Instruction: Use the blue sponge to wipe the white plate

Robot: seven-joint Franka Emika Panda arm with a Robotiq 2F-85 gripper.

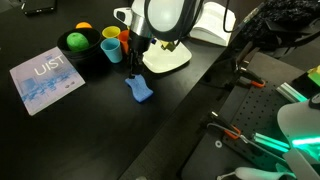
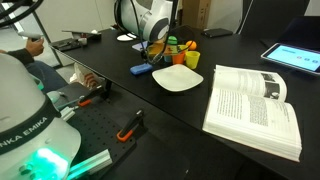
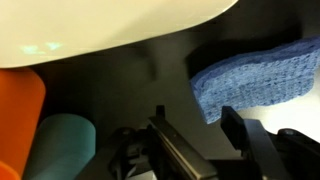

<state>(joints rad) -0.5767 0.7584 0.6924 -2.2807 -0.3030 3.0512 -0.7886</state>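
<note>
1. Gripper (image 3: 197,125): jaws partly apart and nothing between them. It hangs just above the table (image 1: 190,100), over the gap between sponge and plate.
2. Sponge (image 1: 138,90) sits on the bare table, just beside the plate (image 1: 165,58) and not on it. Nothing is touching it. In the wrist view it is off to one side of the fingers (image 3: 240,125), not lined up between them.
3. Handling: it looks light, soft and squashy, with a rough open texture, so it should grip well and slip little. It will give under the pads, so expect the jaws to close a good way before it holds. No breakage risk.
4. Where to grab: across the short width near the middle, from above, leaving blue sticking out below the fingertips to do the wiping. A grab at a wavy edge would probably let it fold or pull out.
5. Plate is rigid, smooth and probably fragile. It lies loose on the table and may slide if pressed sideways, so use light downward pressure.
6. Cups (image 3: 40,130) stand close by, so watch them on the swing.
</note>
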